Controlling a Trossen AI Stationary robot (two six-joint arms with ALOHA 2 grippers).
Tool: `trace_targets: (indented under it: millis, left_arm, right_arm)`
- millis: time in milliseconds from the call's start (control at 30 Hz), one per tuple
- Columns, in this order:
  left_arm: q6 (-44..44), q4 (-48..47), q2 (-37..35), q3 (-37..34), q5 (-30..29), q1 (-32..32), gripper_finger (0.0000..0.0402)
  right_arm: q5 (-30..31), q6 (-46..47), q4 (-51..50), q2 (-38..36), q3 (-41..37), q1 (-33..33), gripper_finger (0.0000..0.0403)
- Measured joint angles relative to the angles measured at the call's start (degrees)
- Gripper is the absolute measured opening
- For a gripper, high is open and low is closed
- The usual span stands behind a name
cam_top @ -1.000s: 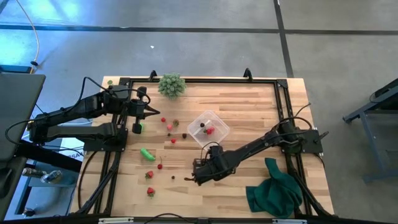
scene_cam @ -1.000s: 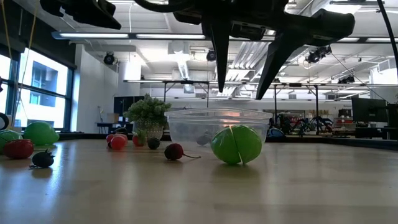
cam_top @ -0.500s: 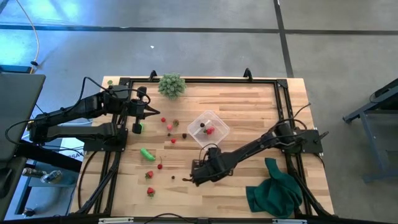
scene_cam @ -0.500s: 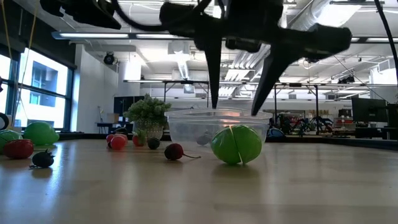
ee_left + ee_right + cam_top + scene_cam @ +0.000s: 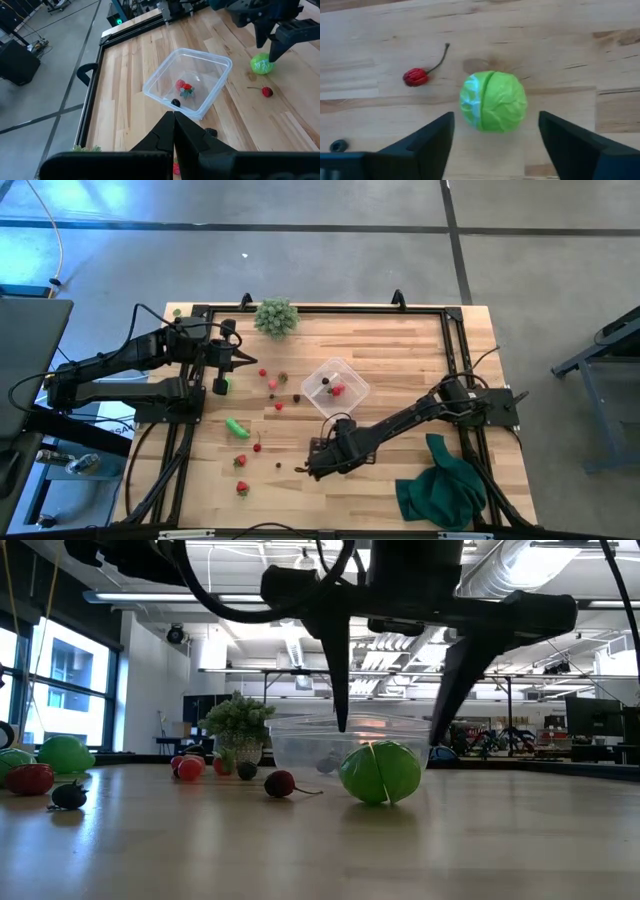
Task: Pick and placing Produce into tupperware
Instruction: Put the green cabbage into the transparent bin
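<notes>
High view: the right gripper (image 5: 318,461) hovers near the table's front, the tub (image 5: 335,387) just behind it; the left gripper (image 5: 240,358) waits closed at the left.

Low view: spread fingers straddle the green ball (image 5: 380,772), likely to grasp it.

Right wrist view: a cherry (image 5: 416,76) lies close beside, clear of the fingers.
</notes>
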Motion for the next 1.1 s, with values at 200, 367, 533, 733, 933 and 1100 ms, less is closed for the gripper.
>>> trace_targets:
  millis: [200,367,533,733,933,1100]
  left_arm:
    - [0.01,0.01,0.00,0.00,0.01,-0.01,0.0001]
    - [0.01,0.00,0.00,0.00,0.02,-0.01,0.0001]
    - [-0.01,0.02,-0.01,0.00,0.00,-0.01,0.0001]
    - [0.01,0.00,0.00,0.00,0.01,0.00,0.0001]
    - [0.01,0.02,0.01,0.00,0.00,0.00,0.0001]
    - [-0.01,0.02,-0.01,0.00,0.02,-0.01,0.0001]
  right_arm:
    - [0.58,-1.36,-0.54,0.24,0.00,-0.82,0.0329]
    - [-0.47,-1.93,-0.43,1.48,-0.07,-1.40,0.0330]
    - [-0.73,-2.56,0.24,2.11,-0.04,-1.72,0.0330]
    - [-2.17,-2.95,1.80,4.05,-0.07,-2.08,0.0330]
    - [-2.71,-3.01,3.24,4.86,-0.04,-2.67,0.0330]
    - [-2.86,-3.02,3.68,5.29,-0.04,-2.83,0.0330]
